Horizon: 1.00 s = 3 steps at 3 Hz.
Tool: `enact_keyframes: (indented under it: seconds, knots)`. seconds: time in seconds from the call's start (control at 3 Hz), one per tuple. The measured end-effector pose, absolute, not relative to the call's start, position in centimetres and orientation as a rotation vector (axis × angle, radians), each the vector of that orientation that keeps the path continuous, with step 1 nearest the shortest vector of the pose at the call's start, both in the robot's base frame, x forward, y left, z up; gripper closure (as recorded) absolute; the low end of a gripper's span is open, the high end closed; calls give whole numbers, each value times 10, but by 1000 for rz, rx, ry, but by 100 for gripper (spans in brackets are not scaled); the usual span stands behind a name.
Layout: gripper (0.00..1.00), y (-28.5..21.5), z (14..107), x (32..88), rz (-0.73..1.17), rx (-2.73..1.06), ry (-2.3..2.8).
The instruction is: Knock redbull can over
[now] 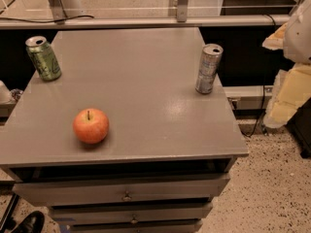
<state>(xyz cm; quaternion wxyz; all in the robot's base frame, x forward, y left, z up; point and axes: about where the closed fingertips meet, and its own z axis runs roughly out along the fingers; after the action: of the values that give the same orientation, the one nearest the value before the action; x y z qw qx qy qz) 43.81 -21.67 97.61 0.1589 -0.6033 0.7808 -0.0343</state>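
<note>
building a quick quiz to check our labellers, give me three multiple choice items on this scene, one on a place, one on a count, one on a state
1. Where on the table does the redbull can stand?
A. near the right edge
B. at the front left corner
C. in the middle

2. How many cans are on the table?
A. one
B. two
C. three

3. What state is the redbull can in?
A. lying on its side
B. standing upright
C. held by the gripper

Answers:
1 A: it stands by the right edge, well apart from the apple at the front left.
2 B: there is only the redbull can and the green can at the back left.
3 B: it stands upright with nothing touching it, and the gripper is not in view.
</note>
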Motion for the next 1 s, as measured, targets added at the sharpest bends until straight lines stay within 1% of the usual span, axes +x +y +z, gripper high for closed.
enact_keyframes:
  seconds: [0.67,1.0]
  knots:
    - [0,-215,973,450,-78,-1646,2193]
    - [0,-213,961,472,-41,-1566,2169]
